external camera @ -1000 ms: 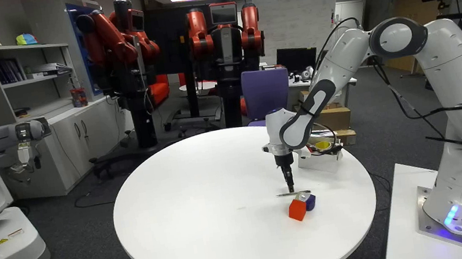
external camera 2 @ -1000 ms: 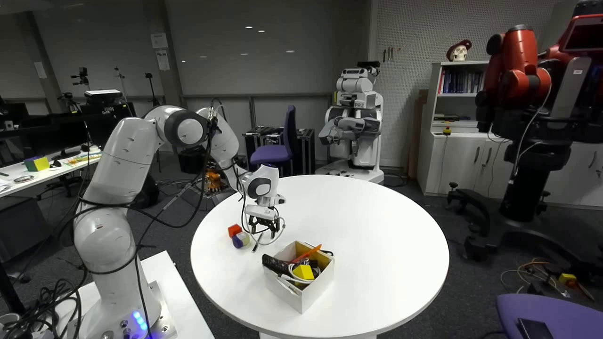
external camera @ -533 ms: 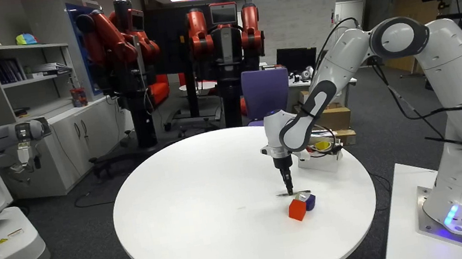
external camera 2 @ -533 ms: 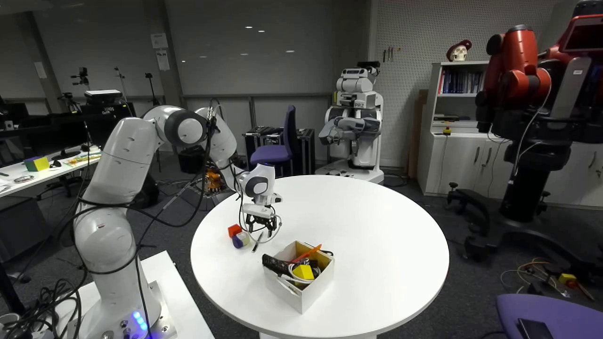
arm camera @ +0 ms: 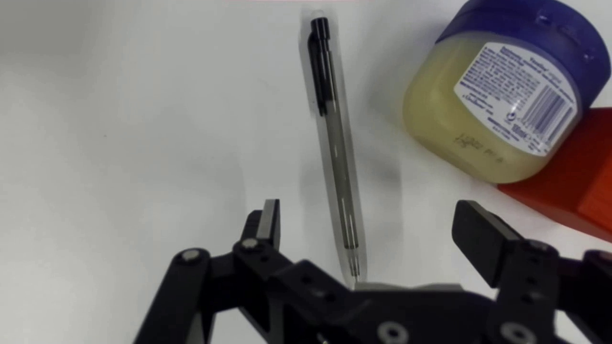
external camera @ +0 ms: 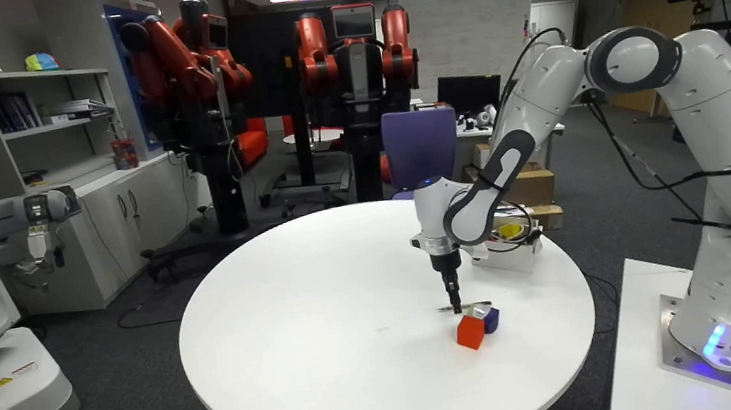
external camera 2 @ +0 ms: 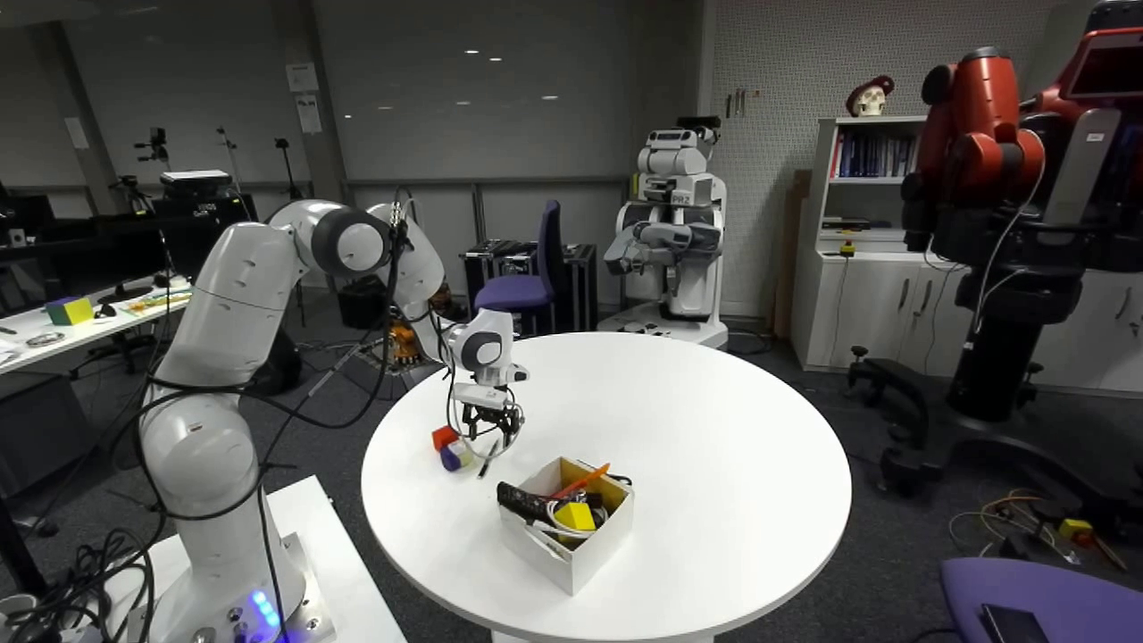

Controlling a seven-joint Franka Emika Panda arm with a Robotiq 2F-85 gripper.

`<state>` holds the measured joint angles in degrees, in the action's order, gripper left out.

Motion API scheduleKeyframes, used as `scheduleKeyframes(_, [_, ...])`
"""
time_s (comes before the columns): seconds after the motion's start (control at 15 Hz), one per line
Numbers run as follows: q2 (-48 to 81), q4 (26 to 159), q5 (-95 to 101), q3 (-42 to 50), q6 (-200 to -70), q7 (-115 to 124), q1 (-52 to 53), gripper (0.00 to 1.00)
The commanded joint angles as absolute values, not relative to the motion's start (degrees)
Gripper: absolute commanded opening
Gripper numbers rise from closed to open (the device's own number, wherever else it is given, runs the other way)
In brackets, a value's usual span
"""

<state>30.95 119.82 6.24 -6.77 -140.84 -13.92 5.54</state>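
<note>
Fingers [arm camera: 480, 241] nearer block [external camera: 470, 332] — pen [arm camera: 338, 157] between

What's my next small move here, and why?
I'd probably ease the open claw down slightly: in the wrist view, the pen lies between its fingers, ungripped, and the jar sits near one of them. Keep it small; clearance above the table is hard to judge.

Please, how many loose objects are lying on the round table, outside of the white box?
3: the pen, seen between the open jaws in the wrist view; the blue-lidded jar, lying on its side; and the red block beside it. Others may be hidden.
</note>
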Motion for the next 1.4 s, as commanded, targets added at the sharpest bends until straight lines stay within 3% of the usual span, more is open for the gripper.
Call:
scheduleKeyframes(0.0, [31.4,118.8,8.1,-5.5,-140.7,-10.6,7.1,0.98])
scheduleKeyframes(0.53, [35.0,115.4,7.6,-5.3,-139.9,-11.4,6.5,0.95])
scheduleKeyframes(0.6, [35.5,115.0,7.6,-5.3,-139.8,-11.5,6.5,0.9])
scheduleKeyframes(0.67, [35.8,114.6,7.5,-5.3,-139.6,-11.6,6.4,0.7])
scheduleKeyframes(1.27, [34.9,113.0,6.7,-5.8,-137.9,-12.2,5.7,0.02])
scheduleKeyframes(1.33, [34.7,113.2,6.6,-5.9,-137.9,-12.4,5.6,0.0])
